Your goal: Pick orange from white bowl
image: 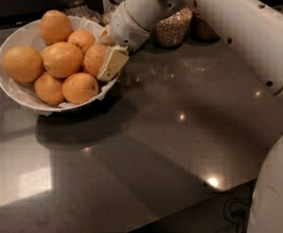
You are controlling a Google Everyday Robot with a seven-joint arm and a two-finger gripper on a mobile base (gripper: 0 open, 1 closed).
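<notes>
Dark glossy counter [170, 144], lamp glints on it. White robot arm [238, 28] comes in from the right, reaching toward upper left. White bowl [23, 35], paper-lined, sits on the counter at upper left, piled with oranges. Glass jars [173, 28] stand behind it, one full of grain. Gripper [107, 57] is at the bowl's right rim, against the rightmost orange [92, 58], which lies in the bowl touching its neighbours. Jaw state: can't tell.

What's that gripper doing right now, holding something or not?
Gripper: at the right rim of the white bowl, against an orange; jaw state, and holding or not, cannot be told.
</notes>
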